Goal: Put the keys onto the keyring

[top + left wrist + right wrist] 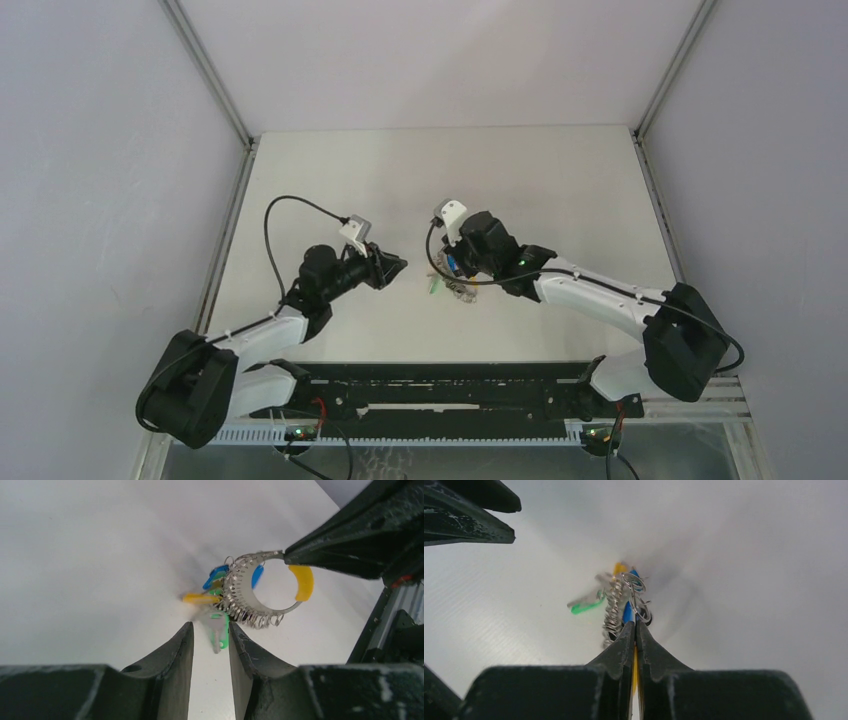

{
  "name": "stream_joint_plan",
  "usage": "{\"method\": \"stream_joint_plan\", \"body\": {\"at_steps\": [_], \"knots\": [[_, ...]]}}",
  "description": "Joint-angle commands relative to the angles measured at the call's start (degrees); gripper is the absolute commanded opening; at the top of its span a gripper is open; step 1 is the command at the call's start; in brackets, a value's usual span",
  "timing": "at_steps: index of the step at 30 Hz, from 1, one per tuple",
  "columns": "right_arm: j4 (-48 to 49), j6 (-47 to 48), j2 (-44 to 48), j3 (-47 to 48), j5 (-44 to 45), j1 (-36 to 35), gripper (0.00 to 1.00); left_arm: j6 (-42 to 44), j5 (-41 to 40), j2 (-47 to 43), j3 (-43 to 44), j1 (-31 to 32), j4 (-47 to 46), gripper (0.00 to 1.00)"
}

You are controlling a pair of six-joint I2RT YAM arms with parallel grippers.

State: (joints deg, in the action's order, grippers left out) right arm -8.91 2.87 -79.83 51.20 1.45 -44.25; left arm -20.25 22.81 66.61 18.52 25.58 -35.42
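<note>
Keyring (240, 597) pinched in right gripper (630, 625), jaws closed hard on the wire ring next to yellow band (304, 582). Seen face-on from the left wrist: ring upright, small wire loops crowded along its left and lower arc, band on the right arc just below the pinching tips. Tags bunched at the ring's left and bottom: blue tag (215, 575) uppermost, yellow tag (200, 598) sticking out left, green tag (225, 636) hanging down, a pale blurred piece beside it.

Facing it from the left, left gripper (210, 625): jaws apart by a narrow gap, nothing seen between them, tips near the hanging tags but not touching.

From above: both grippers over the middle of table (560, 190), nose to nose, keyring between them on the right gripper's side. The tags hang clear of the table. Key not made out in any view; cannot tell where it lies.
</note>
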Motion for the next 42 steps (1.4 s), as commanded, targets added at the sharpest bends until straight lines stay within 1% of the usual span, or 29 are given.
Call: {"method": "stream_joint_plan", "body": {"at_steps": [1,4,5,8,10,13,14,16,18,19,23,27,34,42], "knots": [[-1.9,6.9,2.3,5.1,20.5,-4.7,0.00,-1.0,-6.0,-4.9,-1.3,-0.4,-0.7,0.36],[-2.6,10.5,2.4,5.8,28.6,-7.3,0.00,-1.2,-10.7,-8.1,-2.7,-0.4,0.5,0.36],[-2.8,11.6,2.4,5.9,29.6,-8.2,0.00,-1.3,-12.2,-9.0,-3.2,-0.4,0.7,0.36],[-2.9,13.7,1.1,6.0,28.9,-10.8,0.00,-2.0,-18.3,-11.8,-4.7,-0.7,1.8,0.37],[-3.9,13.3,-0.5,6.2,26.1,-11.9,0.00,-1.9,-20.4,-13.7,-5.4,-1.1,2.6,0.37],[-7.1,8.5,-1.2,6.4,16.0,-10.1,0.00,-0.7,-20.6,-15.7,-5.4,-1.3,4.7,0.38],[-8.6,6.6,-1.1,6.6,11.7,-8.5,0.02,-0.3,-19.8,-15.9,-5.3,-1.3,5.0,0.38],[-12.0,3.0,-1.4,7.7,3.4,-3.8,0.16,0.0,-18.0,-15.3,-5.0,-1.3,4.8,0.38],[-14.4,0.7,-2.2,8.3,-3.0,0.5,0.29,-0.2,-15.8,-13.6,-4.4,-1.3,4.0,0.39],[-15.4,-0.4,-3.0,8.7,-5.5,2.6,0.32,-0.2,-14.5,-12.5,-3.9,-1.3,3.8,0.39],[-17.3,-3.5,-7.6,10.2,-7.0,8.3,0.42,-1.0,-10.4,-8.5,-2.2,-1.3,3.0,0.39],[-19.8,-4.0,-14.8,14.6,-6.8,12.2,0.47,-0.9,-8.1,-6.1,-1.6,-1.3,2.0,0.39],[-21.2,-1.7,-23.9,21.5,-7.8,15.0,0.47,-0.4,-7.5,-3.9,-0.9,-1.3,2.0,0.39],[-23.5,0.0,-33.1,27.4,-8.3,15.9,0.42,-0.2,-7.3,-2.5,-0.4,-1.3,2.0,0.39]]}}
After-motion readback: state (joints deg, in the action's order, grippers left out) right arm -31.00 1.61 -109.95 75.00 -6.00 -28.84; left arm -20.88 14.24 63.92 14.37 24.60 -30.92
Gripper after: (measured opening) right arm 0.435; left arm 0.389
